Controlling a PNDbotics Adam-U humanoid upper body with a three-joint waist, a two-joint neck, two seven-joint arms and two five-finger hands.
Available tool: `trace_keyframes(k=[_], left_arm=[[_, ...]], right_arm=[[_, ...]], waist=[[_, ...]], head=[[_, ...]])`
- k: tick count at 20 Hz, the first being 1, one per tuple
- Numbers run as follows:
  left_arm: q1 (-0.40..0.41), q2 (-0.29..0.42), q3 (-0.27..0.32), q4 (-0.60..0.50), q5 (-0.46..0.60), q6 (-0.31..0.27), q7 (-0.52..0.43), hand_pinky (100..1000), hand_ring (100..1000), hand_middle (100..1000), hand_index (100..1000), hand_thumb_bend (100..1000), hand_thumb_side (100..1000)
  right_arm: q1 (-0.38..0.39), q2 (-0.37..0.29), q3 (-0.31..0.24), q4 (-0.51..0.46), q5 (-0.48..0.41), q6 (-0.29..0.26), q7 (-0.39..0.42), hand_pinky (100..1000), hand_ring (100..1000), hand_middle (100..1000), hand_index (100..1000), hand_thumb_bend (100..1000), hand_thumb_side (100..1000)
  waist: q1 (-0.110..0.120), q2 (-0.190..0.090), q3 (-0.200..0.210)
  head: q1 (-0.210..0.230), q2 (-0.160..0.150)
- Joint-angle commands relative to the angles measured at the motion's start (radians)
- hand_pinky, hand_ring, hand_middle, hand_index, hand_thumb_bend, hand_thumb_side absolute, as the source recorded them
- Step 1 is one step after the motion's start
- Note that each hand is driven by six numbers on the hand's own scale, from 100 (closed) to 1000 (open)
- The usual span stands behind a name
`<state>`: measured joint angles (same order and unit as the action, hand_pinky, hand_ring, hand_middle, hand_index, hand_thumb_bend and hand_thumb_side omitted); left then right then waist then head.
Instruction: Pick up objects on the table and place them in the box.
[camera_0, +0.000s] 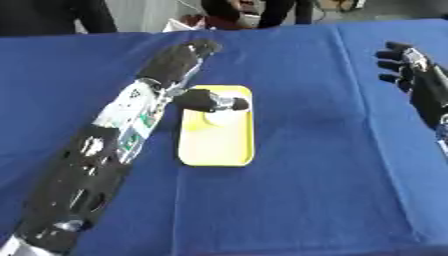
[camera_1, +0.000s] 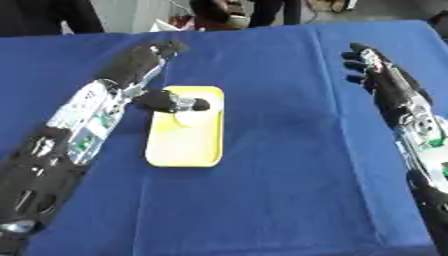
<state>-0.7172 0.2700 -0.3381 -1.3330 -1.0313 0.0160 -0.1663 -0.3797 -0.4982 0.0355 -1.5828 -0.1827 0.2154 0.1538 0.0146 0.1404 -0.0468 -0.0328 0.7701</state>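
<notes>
Left hand (camera_0: 179, 62) open, thumb over yellow tray (camera_0: 216, 145)

My left hand (camera_0: 179, 62) and thumb hung right over the yellow box (camera_0: 217, 145), blocking its top end; blue table (camera_0: 315, 190) elsewhere lay open.

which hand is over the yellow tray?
The left hand: its thumb reaches over the yellow tray, fingers stretched past the far rim. The right hand hovers open off to the right, over bare blue cloth.
</notes>
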Motion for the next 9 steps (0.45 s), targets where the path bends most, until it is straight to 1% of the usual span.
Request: trace_keyframes(k=[1,3,5,6,7,9], left_arm=[[-0.011,0.021,0.012,-0.037,0.018,0.005,0.002,819,892,919,975,981,1000],[-0.007,0.025,0.012,-0.048,0.035,0.006,0.004,805,882,914,970,985,989],[0.002,0.034,0.016,-0.064,0.076,0.008,0.011,779,860,904,964,990,981],[0.013,0.041,0.024,-0.084,0.108,0.012,0.024,767,854,894,954,978,965],[0.026,0.053,0.031,-0.111,0.158,0.014,0.039,742,843,891,949,968,947],[0.061,0.093,0.050,-0.202,0.302,0.015,0.076,703,825,881,938,948,905]], right_arm=[[-0.012,-0.020,-0.011,-0.012,0.000,-0.002,-0.002,907,933,871,966,100,874],[-0.012,-0.020,-0.011,-0.012,0.000,-0.002,-0.002,907,933,871,966,100,874],[-0.012,-0.020,-0.011,-0.012,0.000,-0.002,-0.003,907,932,871,966,100,879],[-0.011,-0.021,-0.012,-0.012,0.000,-0.002,-0.003,907,933,871,966,100,874],[-0.011,-0.021,-0.013,-0.012,0.000,-0.003,-0.004,907,933,871,966,100,874],[-0.010,-0.023,-0.014,-0.012,0.000,-0.003,-0.005,907,933,871,966,100,874]], waist=[[-0.003,-0.015,0.002],[-0.003,-0.015,0.002],[-0.003,-0.015,0.002],[-0.003,-0.014,0.003],[-0.002,-0.014,0.003],[0.000,-0.013,0.005]], head=[[-0.002,-0.012],[-0.002,-0.014],[-0.003,-0.015],[-0.005,-0.017],[-0.005,-0.018],[-0.006,-0.019]])
